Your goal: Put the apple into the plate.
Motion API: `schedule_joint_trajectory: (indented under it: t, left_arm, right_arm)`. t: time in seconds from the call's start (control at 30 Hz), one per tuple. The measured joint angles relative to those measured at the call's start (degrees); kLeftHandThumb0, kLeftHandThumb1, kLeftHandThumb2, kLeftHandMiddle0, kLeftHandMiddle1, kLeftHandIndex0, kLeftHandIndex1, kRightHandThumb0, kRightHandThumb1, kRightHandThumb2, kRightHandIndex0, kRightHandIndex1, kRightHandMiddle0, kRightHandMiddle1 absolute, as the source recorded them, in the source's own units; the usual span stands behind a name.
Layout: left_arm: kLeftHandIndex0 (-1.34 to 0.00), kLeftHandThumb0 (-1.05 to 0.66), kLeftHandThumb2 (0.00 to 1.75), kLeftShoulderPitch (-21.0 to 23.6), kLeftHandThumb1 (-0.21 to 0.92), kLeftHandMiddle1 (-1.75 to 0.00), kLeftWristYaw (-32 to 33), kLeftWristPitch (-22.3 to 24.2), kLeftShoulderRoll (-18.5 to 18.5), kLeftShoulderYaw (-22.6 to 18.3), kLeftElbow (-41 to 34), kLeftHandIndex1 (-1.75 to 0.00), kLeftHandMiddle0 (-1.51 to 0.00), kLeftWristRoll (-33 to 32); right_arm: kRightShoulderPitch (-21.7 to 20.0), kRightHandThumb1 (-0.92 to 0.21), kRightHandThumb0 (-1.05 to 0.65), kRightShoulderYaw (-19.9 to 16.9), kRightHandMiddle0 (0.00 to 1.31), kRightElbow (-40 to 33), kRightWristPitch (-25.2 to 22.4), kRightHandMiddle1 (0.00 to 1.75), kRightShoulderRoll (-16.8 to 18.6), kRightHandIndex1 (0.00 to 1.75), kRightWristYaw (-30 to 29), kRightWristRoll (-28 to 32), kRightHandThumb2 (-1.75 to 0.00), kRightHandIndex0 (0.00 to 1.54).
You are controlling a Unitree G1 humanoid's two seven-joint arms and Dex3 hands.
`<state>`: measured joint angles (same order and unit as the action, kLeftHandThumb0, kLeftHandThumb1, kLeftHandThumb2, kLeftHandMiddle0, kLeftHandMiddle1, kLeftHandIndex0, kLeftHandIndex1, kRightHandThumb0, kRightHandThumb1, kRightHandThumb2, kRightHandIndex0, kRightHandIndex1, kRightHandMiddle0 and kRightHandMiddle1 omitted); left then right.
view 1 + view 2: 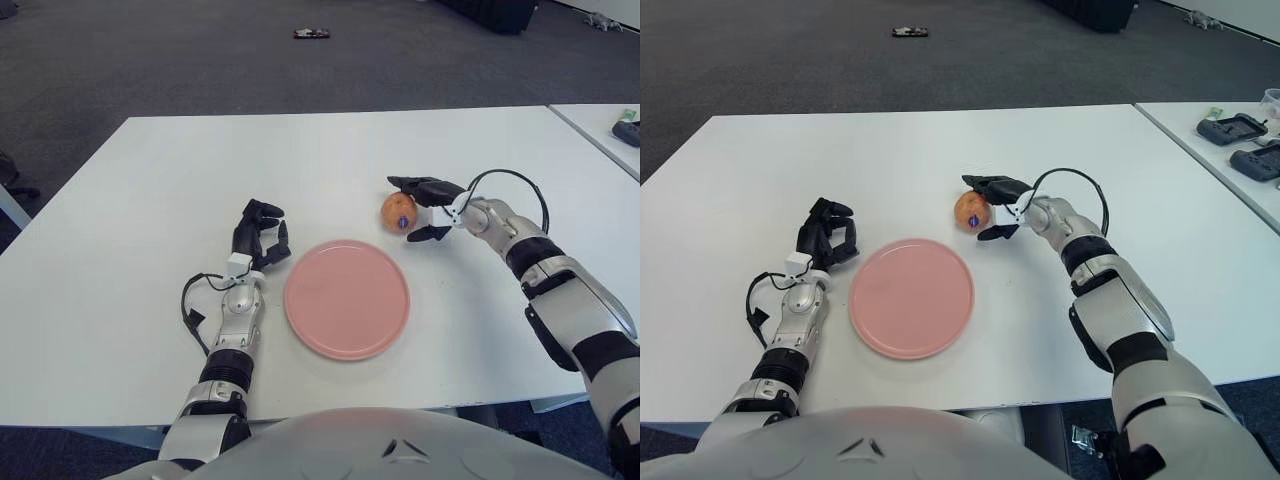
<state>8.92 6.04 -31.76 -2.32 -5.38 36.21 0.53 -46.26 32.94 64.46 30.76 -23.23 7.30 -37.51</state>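
Observation:
The apple [398, 211], orange-red with a small purple sticker, sits on the white table [150, 200] just beyond the right rim of the pink plate [347, 298], which holds nothing. My right hand [412, 210] reaches in from the right and brackets the apple: its upper fingers [420, 186] arch over the far side and its thumb [428, 234] lies on the near side, spread, not closed on it. My left hand [258, 235] shows just left of the plate, fingers loosely bent, holding nothing.
A second white table [1200, 110] stands to the right, across a narrow gap, with black devices [1232, 128] on it. A small dark object [311, 34] lies on the grey carpet beyond the table's far edge.

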Motion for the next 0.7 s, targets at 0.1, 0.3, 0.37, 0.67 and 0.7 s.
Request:
schedule_joint_trajectory:
  t: [0.1, 0.3, 0.37, 0.67, 0.7]
  left_arm:
    - [-0.5, -0.43, 1.15, -0.1, 0.46, -1.75, 0.0, -0.5, -0.1, 0.0, 0.1, -1.75, -0.8, -0.1]
    - [-0.51, -0.44, 1.17, -0.2, 0.45, -1.75, 0.0, -0.5, -0.2, 0.0, -0.1, -1.75, -0.8, 0.0]
    - [-0.51, -0.44, 1.17, -0.3, 0.44, -1.75, 0.0, -0.5, -0.2, 0.1, -0.3, -1.75, -0.8, 0.0]
    - [-0.52, -0.44, 1.18, -0.5, 0.44, -1.75, 0.2, -0.3, -0.3, 0.2, -0.5, -1.75, -0.82, 0.4]
    - [-0.52, -0.44, 1.18, -0.5, 0.44, -1.75, 0.2, -0.3, -0.3, 0.2, -0.5, -1.75, -0.82, 0.4]
  right_arm:
    - [-0.5, -0.46, -0.94, 0.9, 0.0, 0.6, 0.2, 0.0, 0.3, 0.0, -0.9, -0.2, -0.87, 0.0]
    - [-1.8, -0.45, -0.91, 3.1, 0.0, 1.9, 0.4, 0.0, 0.9, 0.0, -2.6, -0.9, -0.89, 0.0]
    - [-2.3, -0.45, -0.9, 3.8, 0.0, 2.3, 0.4, 0.0, 1.1, 0.0, -3.0, -1.5, -0.9, 0.0]
    - [-4.1, -0.42, -0.82, 6.8, 0.0, 3.3, 0.6, 0.0, 1.8, 0.0, -4.9, -2.9, -0.96, 0.0]
    - [-4.3, -0.42, -0.81, 7.1, 0.0, 3.4, 0.6, 0.0, 1.8, 0.0, -5.1, -3.3, -0.97, 0.0]
